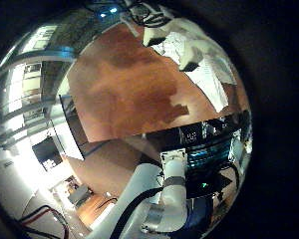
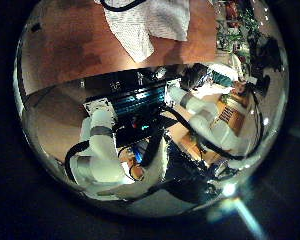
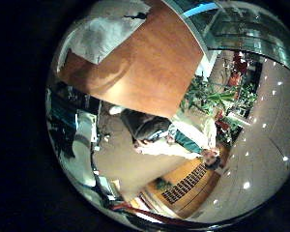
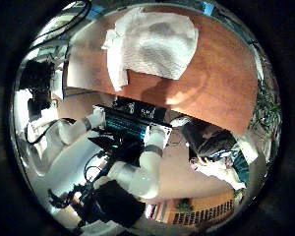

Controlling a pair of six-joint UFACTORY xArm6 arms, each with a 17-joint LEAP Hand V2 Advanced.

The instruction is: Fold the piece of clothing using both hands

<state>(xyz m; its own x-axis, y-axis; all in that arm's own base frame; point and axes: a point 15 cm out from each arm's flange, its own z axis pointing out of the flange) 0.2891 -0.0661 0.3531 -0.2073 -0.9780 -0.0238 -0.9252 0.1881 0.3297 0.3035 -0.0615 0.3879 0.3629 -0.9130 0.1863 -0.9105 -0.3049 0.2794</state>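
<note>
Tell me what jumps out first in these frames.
A white textured cloth garment lies spread on the brown wooden table, one edge folded over on itself. In both right palm views it sits well away from the camera, so that hand is not close to it. The left palm views catch only part of the cloth at the table's edge.

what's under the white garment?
The white garment lies crumpled on the brown wooden table, with bare tabletop showing around it. Whatever lies directly beneath the cloth is covered. The left hand touches it.
</note>
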